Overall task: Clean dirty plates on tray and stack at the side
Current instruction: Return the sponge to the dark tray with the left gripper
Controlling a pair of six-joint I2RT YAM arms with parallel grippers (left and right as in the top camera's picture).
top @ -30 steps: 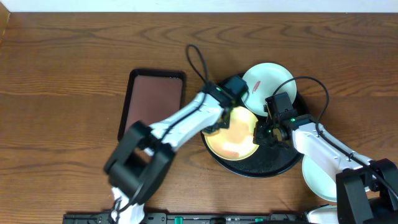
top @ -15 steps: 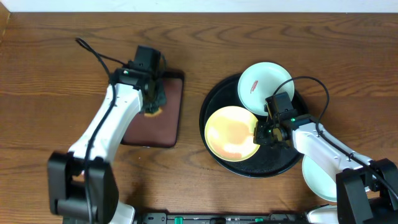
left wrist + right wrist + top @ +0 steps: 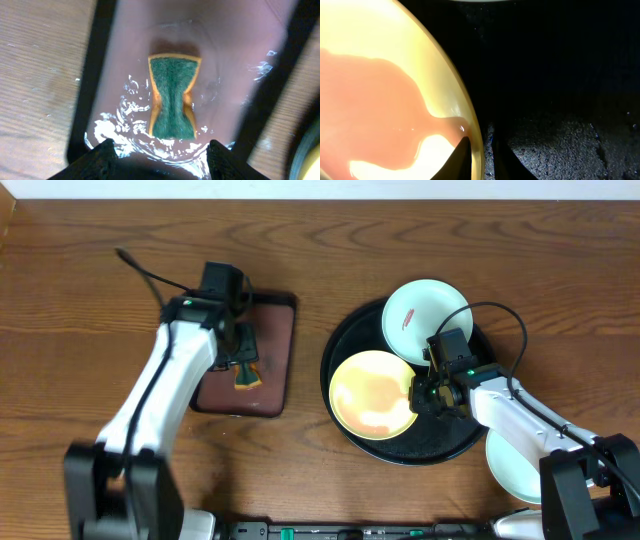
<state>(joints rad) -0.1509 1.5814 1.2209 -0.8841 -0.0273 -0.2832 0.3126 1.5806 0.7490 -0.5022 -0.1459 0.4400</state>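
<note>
**Operator:** Report the position of the left gripper (image 3: 240, 352).

**Inspector:** Overhead view: it hangs over the rectangular reddish-brown tray with a black rim (image 3: 275, 385). That tray lies on the brown wooden table (image 3: 100, 240), apart from the large round glossy black tray (image 3: 410, 452). A green-and-orange sponge (image 3: 247, 372) lies on the reddish-brown tray, just beside the fingertips.

**Operator:** Jaw condition?

**Inspector:** The overhead view does not resolve it. The left wrist view does: the two dark fingers (image 3: 100, 160) stand spread wide and released. The sponge lies free just beyond them, green scouring face up, narrowed at its middle, touching neither finger. This view alone shows water beads on the tray surface around the sponge.

**Operator:** Report the right gripper (image 3: 424, 393).

**Inspector:** Overhead view: it sits at the right edge of the pale yellow round plate (image 3: 368, 395), which lies on the left part of the black tray. Right wrist view: the fingers (image 3: 461, 162) stand one on each side of the plate rim, nearly together. The inner finger lies against the rim. The outer finger is dark against the dark tray, so I cannot tell whether the rim is clamped.

**Operator:** Remaining plates?

**Inspector:** A pale mint-green round plate (image 3: 428, 310) bearing a reddish smear lies at the far side of the black tray, overlapping its rim, just beside the yellow plate. The right wrist view shows only a pale sliver of it at the top edge. A second mint-green plate (image 3: 510, 465) lies on the table just beside the black tray, partly hidden by the right arm.
</note>
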